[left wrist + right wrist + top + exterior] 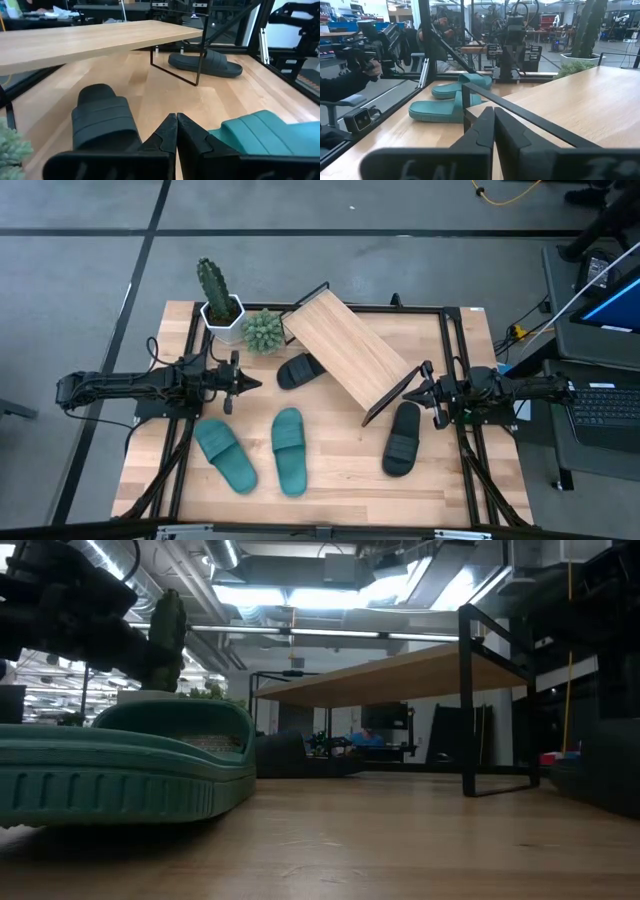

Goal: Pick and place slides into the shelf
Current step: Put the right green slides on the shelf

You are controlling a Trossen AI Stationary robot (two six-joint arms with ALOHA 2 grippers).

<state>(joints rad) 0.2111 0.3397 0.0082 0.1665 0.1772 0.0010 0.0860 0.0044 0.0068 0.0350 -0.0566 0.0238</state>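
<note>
Two teal slides lie sole-down on the table's near left. One black slide lies with its far end under the shelf, a slanted wooden board on a black frame. The other black slide lies beside the shelf's near right corner. My left gripper is shut and empty, left of the first black slide and pointing toward it. My right gripper is shut and empty, close to the shelf's black frame.
A potted cactus and a small green plant stand at the table's far left, beside the shelf's far end. Black rails run along the table's sides. A person with a device shows beyond the table.
</note>
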